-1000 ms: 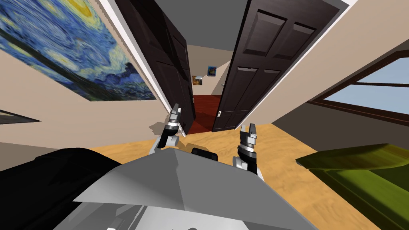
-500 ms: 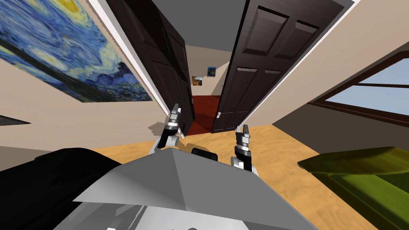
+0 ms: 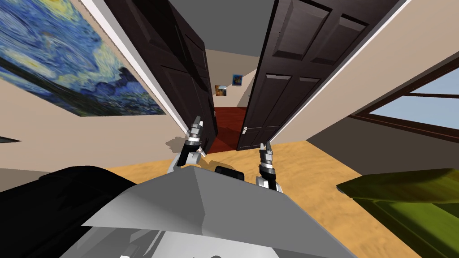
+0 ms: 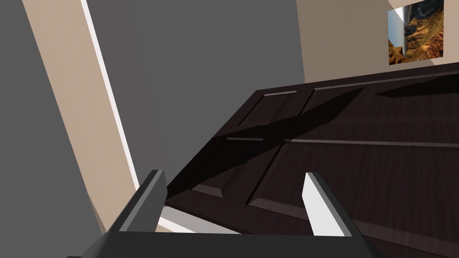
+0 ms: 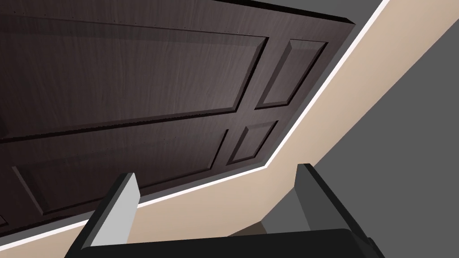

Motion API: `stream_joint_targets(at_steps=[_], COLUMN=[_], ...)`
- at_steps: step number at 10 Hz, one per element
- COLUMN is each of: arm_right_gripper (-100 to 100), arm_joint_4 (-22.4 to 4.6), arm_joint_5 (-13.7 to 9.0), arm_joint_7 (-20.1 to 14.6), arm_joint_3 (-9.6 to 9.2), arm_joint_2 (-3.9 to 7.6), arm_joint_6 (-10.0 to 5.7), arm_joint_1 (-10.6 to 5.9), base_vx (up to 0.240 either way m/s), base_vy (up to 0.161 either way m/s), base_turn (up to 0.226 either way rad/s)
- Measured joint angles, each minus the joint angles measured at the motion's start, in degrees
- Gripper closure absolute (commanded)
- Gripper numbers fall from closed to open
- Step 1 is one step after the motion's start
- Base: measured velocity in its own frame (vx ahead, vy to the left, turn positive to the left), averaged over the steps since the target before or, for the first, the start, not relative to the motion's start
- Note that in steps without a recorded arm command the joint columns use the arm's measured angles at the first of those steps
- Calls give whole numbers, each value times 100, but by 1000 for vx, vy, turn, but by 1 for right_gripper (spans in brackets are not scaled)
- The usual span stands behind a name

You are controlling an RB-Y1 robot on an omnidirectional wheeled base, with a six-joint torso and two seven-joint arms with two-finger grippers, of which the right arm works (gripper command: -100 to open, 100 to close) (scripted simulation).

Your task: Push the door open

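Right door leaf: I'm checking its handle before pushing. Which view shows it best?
Head view: most of the right door leaf, small handle included. Right wrist view shows its panels close up; left wrist view shows the other leaf.

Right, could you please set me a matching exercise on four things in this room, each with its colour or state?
Things:
1. painting
2. sofa
3. left gripper
4. floor past the doors

Colour or state:
a. dark red
b. open
c. blue and yellow
d. green

Pairs: 1-c, 2-d, 3-b, 4-a.
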State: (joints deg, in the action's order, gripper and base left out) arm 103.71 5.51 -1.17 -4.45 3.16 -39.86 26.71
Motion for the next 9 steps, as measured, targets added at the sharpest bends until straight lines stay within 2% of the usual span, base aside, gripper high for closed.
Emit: stream_joint_targets(at_steps=[2, 5, 7, 9], arm_right_gripper=[-100, -100, -100, -100], arm_joint_4=[-315, -658, -983, -1193], arm_joint_5=[66, 157, 232, 299], arm_joint_7=[-59, -182, -235, -311], arm_joint_3=[-75, -193, -287, -376], arm_joint_2=[14, 76, 71, 102], arm_joint_6=[-30, -60, -116, -123], arm_joint_1=[-102, -148, -214, -235], base_vx=[98, 107, 99, 95], base_vy=[-43, -46, -43, -40], base_turn=[3, 4, 1, 4])
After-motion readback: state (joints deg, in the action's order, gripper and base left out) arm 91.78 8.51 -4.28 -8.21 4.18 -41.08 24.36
